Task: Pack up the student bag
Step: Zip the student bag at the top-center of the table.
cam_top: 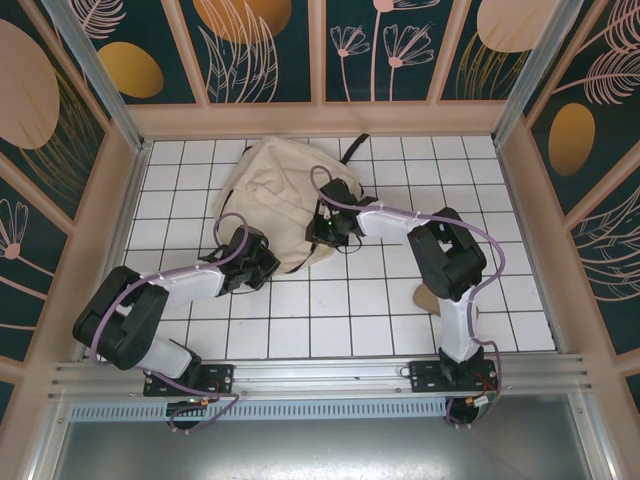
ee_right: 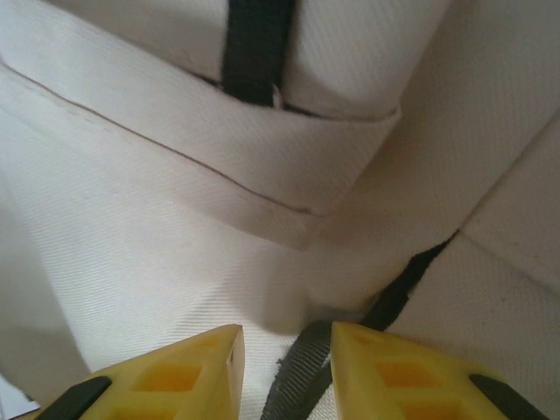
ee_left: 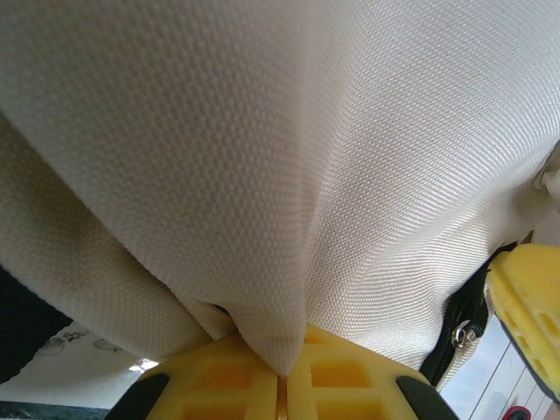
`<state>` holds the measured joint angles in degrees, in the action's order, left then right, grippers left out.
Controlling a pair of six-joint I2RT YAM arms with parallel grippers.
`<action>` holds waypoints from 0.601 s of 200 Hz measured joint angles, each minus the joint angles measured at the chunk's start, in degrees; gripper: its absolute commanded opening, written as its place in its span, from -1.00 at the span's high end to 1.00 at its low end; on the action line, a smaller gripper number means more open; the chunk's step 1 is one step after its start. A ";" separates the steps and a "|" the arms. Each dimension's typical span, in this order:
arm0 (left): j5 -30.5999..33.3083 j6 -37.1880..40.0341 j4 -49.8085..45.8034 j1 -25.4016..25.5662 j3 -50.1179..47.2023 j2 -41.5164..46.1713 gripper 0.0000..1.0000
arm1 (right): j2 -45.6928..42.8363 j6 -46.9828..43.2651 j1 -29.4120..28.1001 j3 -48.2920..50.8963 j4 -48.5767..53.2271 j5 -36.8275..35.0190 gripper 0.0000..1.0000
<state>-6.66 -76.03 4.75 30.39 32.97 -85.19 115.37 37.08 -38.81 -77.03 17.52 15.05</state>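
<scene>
The student bag [cam_top: 275, 190], a cream fabric backpack with black straps, lies on the white tiled table at centre back. My left gripper [cam_top: 256, 262] is at the bag's near left edge. In the left wrist view the left gripper [ee_left: 282, 374] is shut on a pinched fold of the bag's cream fabric [ee_left: 271, 262]. My right gripper [cam_top: 325, 232] rests on the bag's near right edge. In the right wrist view the right gripper [ee_right: 287, 350] stands open over the fabric, and a black strap [ee_right: 302, 378] runs loose between its fingers.
A dark zipper with a metal pull [ee_left: 462, 332] shows at the bag's edge, beside another yellow finger [ee_left: 529, 315]. A small tan object [cam_top: 428, 297] lies on the tiles, partly behind the right arm. Patterned walls and a metal frame enclose the table.
</scene>
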 measured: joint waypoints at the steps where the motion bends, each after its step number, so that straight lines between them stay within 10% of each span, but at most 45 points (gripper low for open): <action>1: 0.00 0.00 0.02 0.00 -0.02 0.00 0.83 | 0.00 0.02 -0.04 -0.04 0.04 -0.07 0.36; 120: 0.04 0.63 2.58 0.00 -1.14 -0.39 0.91 | 4.76 1.09 -1.66 -7.48 8.98 -4.13 0.85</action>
<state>-6.61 -75.40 7.33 30.39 31.83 -85.58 120.14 38.17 -40.47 -84.51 26.50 10.92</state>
